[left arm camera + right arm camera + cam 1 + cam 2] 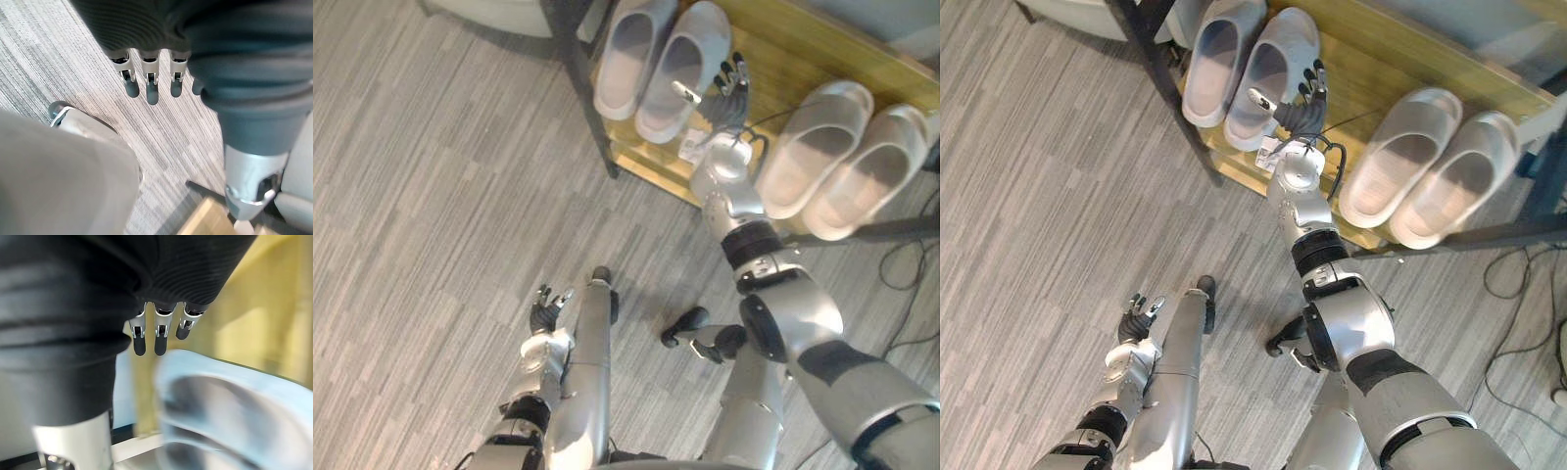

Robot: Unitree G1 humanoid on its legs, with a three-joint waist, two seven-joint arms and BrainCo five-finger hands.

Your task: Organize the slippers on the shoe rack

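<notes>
Wooden rack shelf (793,54) with left slipper pair (628,59), right slipper pair (818,147).

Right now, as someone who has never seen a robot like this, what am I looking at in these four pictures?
This is a humanoid robot seen through its own cameras. Two pictures come from its head, looking down. The other two come from a camera on each wrist, looking along the fingers. On the wooden shoe rack lie two pairs of pale slippers, the left pair and the right pair. The right hand reaches out beside the left pair, fingers straight, holding nothing. The left hand hangs open low over the grey carpet.
</notes>
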